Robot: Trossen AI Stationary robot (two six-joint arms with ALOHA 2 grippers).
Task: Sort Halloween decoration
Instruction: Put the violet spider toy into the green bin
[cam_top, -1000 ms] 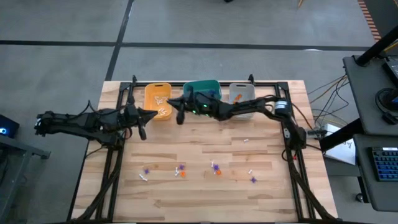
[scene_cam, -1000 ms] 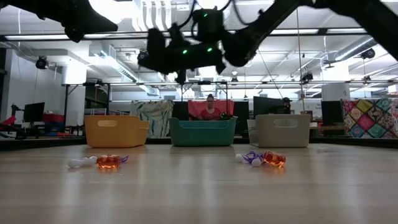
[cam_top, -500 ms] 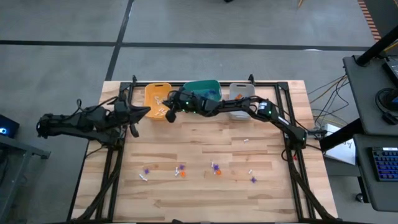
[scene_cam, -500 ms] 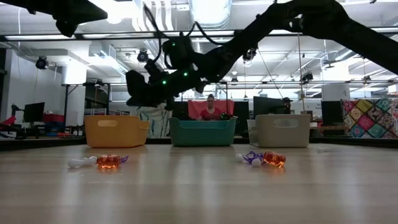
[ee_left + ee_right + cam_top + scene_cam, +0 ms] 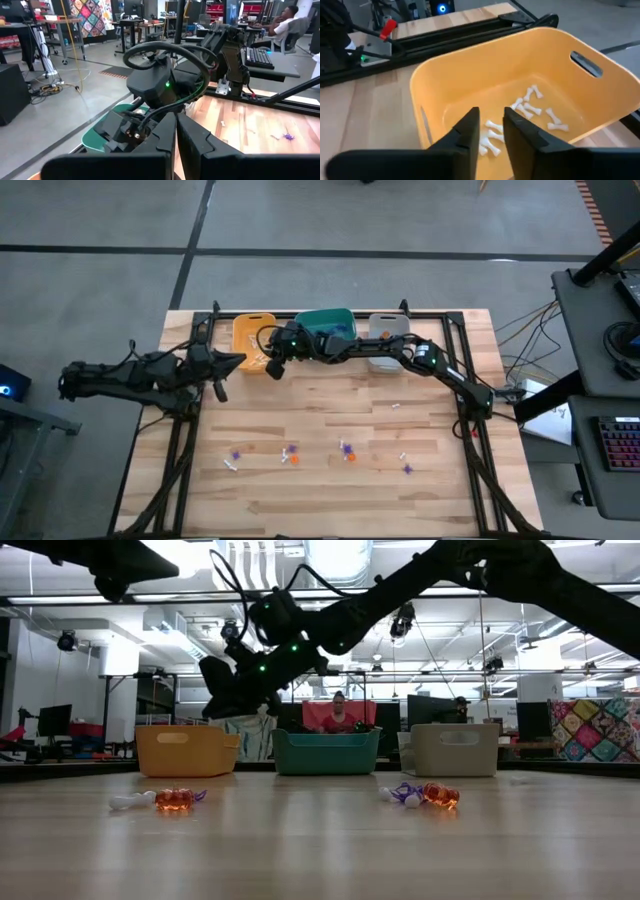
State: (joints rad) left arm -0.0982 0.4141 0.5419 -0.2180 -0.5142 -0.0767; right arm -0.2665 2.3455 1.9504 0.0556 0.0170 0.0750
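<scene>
The right arm reaches across the back of the pale wooden plank surface (image 5: 330, 480), and its right pincer (image 5: 491, 131) hangs just above the yellow plastic bin (image 5: 530, 70), the leftmost of three bins along the far edge. Its two dark fingers (image 5: 467, 131) stand slightly parted with a narrow gap between them, and nothing is held there. On the floor of that yellow bin lie several small white bone-shaped trinkets (image 5: 532, 107), scattered loosely, some touching one another. Beside the yellow bin sits the teal plastic bin (image 5: 326, 752), and next to that the grey plastic bin (image 5: 455, 748). The rest of the Halloween decoration (image 5: 292, 455) is strewn over the near half of the surface, well apart from the bins: purple, orange and white pieces in a loose row, with one white piece (image 5: 396, 406) lying alone nearer the middle. From table height an orange piece with a white one (image 5: 172, 800) lies toward one side and a purple, white and orange cluster (image 5: 425, 795) toward the other. The left arm waits at the left edge of the surface, its left pincer (image 5: 175, 132) closed with the fingers pressed together and empty, pointing toward the right arm.
</scene>
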